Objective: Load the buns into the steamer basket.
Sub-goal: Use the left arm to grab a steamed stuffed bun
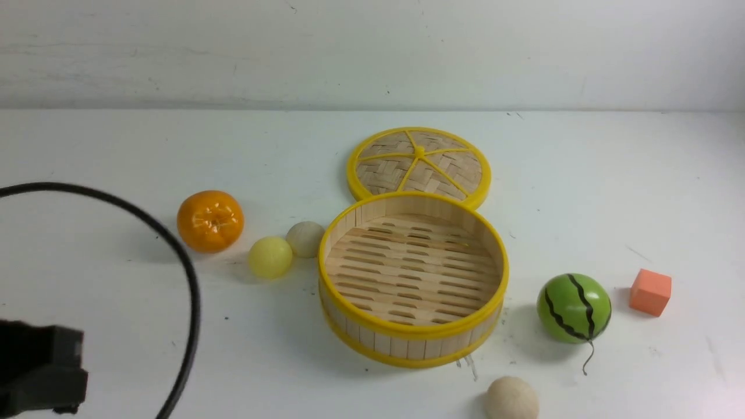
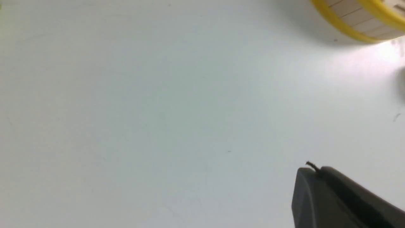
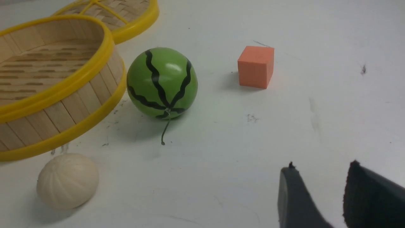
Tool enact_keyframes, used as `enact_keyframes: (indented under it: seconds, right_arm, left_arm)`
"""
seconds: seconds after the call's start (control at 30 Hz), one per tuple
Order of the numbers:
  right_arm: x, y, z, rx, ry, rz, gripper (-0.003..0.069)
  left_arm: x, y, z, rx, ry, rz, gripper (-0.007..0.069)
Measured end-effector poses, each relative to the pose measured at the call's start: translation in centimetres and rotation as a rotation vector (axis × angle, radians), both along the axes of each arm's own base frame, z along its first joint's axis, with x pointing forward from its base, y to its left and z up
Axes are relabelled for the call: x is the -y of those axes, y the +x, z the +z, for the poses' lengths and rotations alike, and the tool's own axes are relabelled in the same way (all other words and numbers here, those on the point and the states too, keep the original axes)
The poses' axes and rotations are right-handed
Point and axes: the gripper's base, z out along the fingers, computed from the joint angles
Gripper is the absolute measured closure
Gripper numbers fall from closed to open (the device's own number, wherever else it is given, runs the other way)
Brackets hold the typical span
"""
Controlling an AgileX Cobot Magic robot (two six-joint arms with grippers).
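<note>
The steamer basket (image 1: 407,333) stands mid-table with nothing on its slatted floor. A pale yellow bun (image 1: 270,256) and a beige bun (image 1: 304,238) lie touching just left of it. Another beige bun (image 1: 511,398) lies near the front edge, right of the basket, and also shows in the right wrist view (image 3: 67,180). My left gripper (image 2: 316,171) is shut on nothing over bare table, with the basket's wall (image 2: 354,19) far off. My right gripper (image 3: 321,166) is open and empty, well away from that bun.
A glossy orange (image 1: 210,221) sits left of the two buns. The woven lid (image 1: 419,163) lies flat behind the basket. A green watermelon ball (image 1: 574,308) and an orange cube (image 1: 650,291) stand to the right. My left arm's black body (image 1: 41,369) and its cable occupy the front left.
</note>
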Motion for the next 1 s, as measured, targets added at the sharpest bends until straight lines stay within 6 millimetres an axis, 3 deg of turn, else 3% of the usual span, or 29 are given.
enact_keyframes:
  seconds: [0.1,0.3,0.4,0.43,0.47,0.5,0.57,0.6,0.63,0.67,0.77,1.0]
  right_arm:
    - [0.0,0.0,0.0,0.0,0.0,0.0,0.042]
    - [0.0,0.0,0.0,0.0,0.0,0.0,0.042]
    - [0.0,0.0,0.0,0.0,0.0,0.0,0.042]
    - [0.0,0.0,0.0,0.0,0.0,0.0,0.042]
    - [0.0,0.0,0.0,0.0,0.0,0.0,0.042]
    - [0.0,0.0,0.0,0.0,0.0,0.0,0.042]
    - [0.0,0.0,0.0,0.0,0.0,0.0,0.042]
    - [0.0,0.0,0.0,0.0,0.0,0.0,0.042]
    - [0.0,0.0,0.0,0.0,0.0,0.0,0.042]
    - [0.0,0.0,0.0,0.0,0.0,0.0,0.042]
    - [0.0,0.0,0.0,0.0,0.0,0.0,0.042]
    - [0.0,0.0,0.0,0.0,0.0,0.0,0.042]
  left_arm:
    - [0.8,3.8,-1.6,-0.077,-0.007,-0.046,0.0638]
    - [6.3,7.2,-1.8,0.0,0.04,-0.249,0.0638]
    - [7.9,8.5,-1.6,0.041,0.077,-0.289,0.0638]
    - [8.7,9.9,-1.6,0.057,0.109,-0.295,0.0638]
    - [8.7,10.0,-1.8,0.05,0.116,-0.296,0.0638]
    - [9.2,11.9,-1.6,0.063,0.158,-0.29,0.0638]
    - [9.4,13.0,-1.7,0.065,0.179,-0.287,0.0638]
    - [9.8,14.9,-2.1,0.057,0.209,-0.285,0.0638]
    - [9.8,14.9,-1.9,0.063,0.207,-0.285,0.0638]
    - [10.4,16.8,-2.5,0.05,0.233,-0.292,0.0638]
    - [11.2,19.6,-4.0,0.012,0.277,-0.305,0.0638]
    - [10.9,24.0,-6.6,-0.058,0.299,-0.294,0.0624]
